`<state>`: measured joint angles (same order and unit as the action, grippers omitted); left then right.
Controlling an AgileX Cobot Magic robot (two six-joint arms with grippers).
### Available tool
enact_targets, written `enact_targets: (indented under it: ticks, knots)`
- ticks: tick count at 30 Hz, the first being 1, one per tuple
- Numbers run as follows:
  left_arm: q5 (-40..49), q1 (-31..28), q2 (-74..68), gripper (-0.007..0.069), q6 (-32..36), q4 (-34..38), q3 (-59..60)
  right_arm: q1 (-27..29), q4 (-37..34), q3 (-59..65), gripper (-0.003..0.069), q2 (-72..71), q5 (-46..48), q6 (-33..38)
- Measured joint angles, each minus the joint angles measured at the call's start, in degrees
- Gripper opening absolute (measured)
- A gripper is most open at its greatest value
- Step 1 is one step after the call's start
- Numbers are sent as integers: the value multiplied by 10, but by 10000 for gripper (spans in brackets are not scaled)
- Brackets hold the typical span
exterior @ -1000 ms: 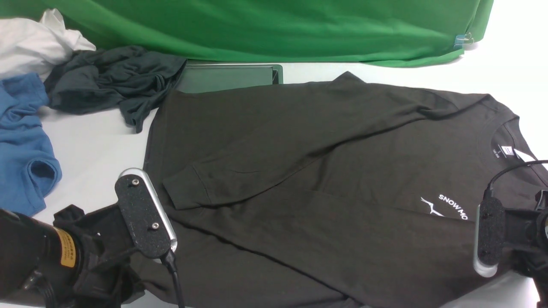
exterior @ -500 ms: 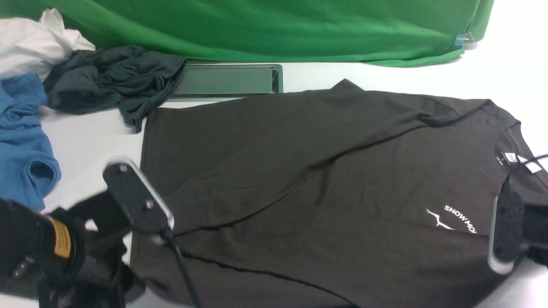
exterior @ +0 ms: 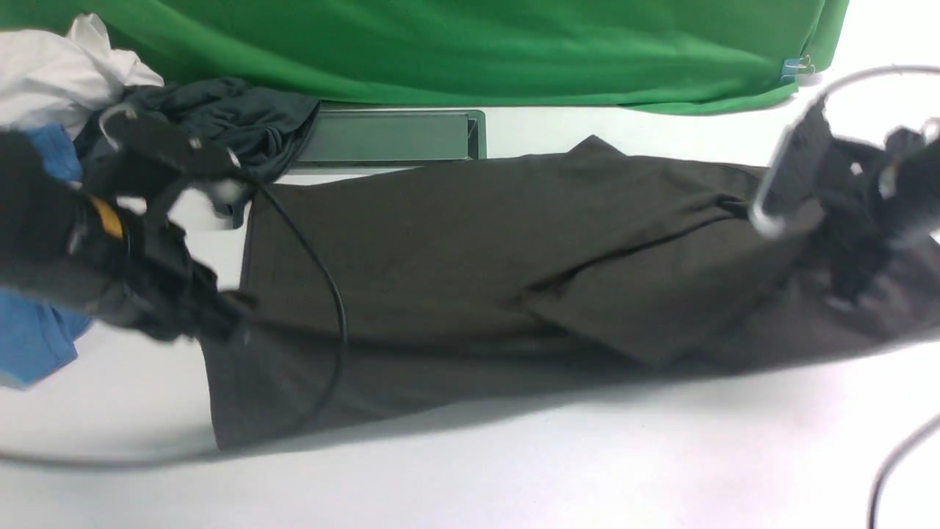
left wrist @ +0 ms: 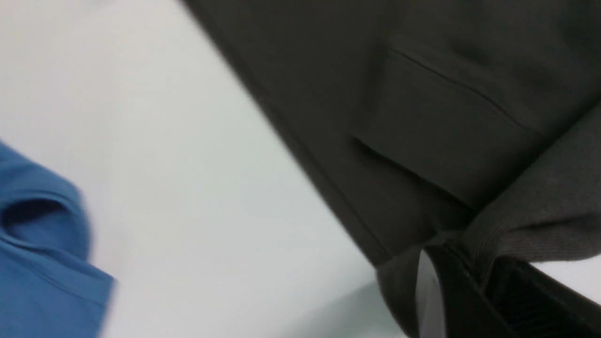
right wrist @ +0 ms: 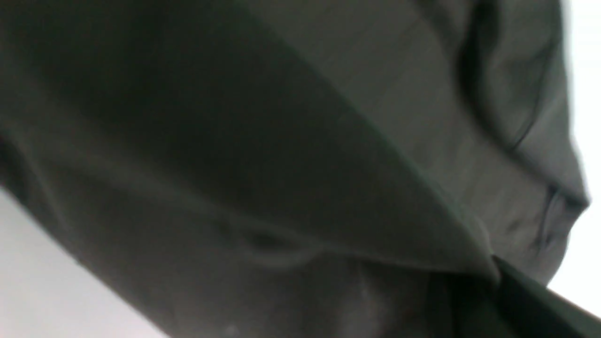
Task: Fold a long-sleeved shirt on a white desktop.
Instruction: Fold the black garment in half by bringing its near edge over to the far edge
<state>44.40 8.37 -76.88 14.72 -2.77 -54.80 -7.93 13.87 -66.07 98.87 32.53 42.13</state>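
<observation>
The long-sleeved shirt (exterior: 470, 250) stretches across the white desktop (exterior: 514, 470), its near edge raised off the surface and turned over toward the far side, so the print and neck label are hidden. My left gripper (exterior: 226, 314) is shut on the ribbed edge at the shirt's left end (left wrist: 512, 234), held above the table. My right gripper (exterior: 844, 290) is shut on the cloth at the right end, with fabric (right wrist: 281, 155) draping over it and filling the right wrist view. Both arms are blurred.
A grey cable hatch (exterior: 382, 136) lies behind the shirt, under the green backdrop (exterior: 440, 44). At the far left lie a dark grey garment (exterior: 250, 117), a blue shirt (exterior: 33, 342) (left wrist: 42, 253) and a white cloth (exterior: 59, 62). A cable (exterior: 323, 294) hangs over the shirt.
Both grippers have risen and swung away from me, lifting the shirt's near edge and carrying it toward the far side. The chest print has disappeared under the turned cloth.
</observation>
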Motion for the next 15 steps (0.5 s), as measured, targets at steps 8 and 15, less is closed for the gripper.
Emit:
enact_targets:
  ticks: [8, 15]
  knots:
    - [-38, -63, -134, 50, 11, 19, -106, 34, -40, -159, 22, 102, 53, 4]
    - [-47, -73, -228, 50, 14, 6, -193, 57, -98, -254, 22, 162, 58, 5]
